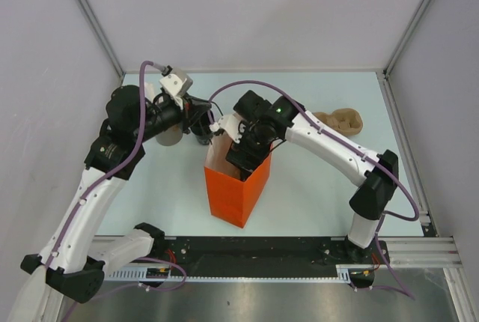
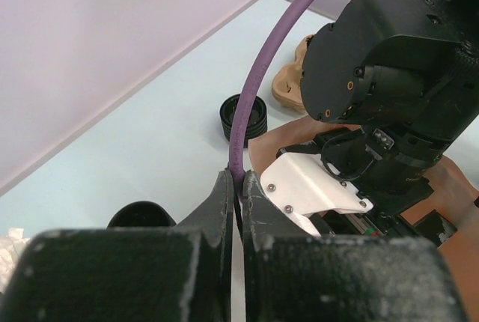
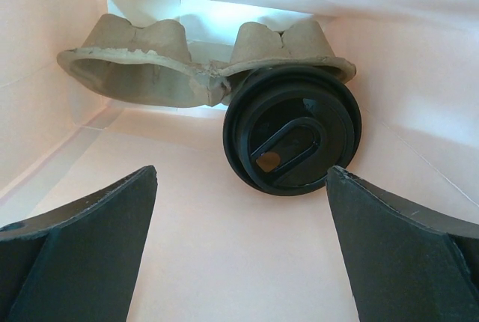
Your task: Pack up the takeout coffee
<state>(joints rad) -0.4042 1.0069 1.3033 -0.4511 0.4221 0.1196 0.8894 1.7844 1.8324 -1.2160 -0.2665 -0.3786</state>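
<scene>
Right wrist view: the takeout coffee (image 3: 292, 131) lies deep inside the orange bag (image 1: 238, 196), against the right pocket of a pulp carrier (image 3: 142, 67).

Only the coffee's black lid shows, with the cup hidden beneath it. The right end effector (image 3: 241, 180) is released, its fingers spread wide and touching nothing. From above, the right arm covers the bag's mouth and hides the coffee. The left end effector (image 2: 238, 181) is clenched near the bag's far rim. A purple cable (image 2: 258, 75) crosses its tips, so I cannot tell if it pinches anything. A second carrier (image 1: 340, 121) lies on the worktop (image 1: 314, 187).
</scene>
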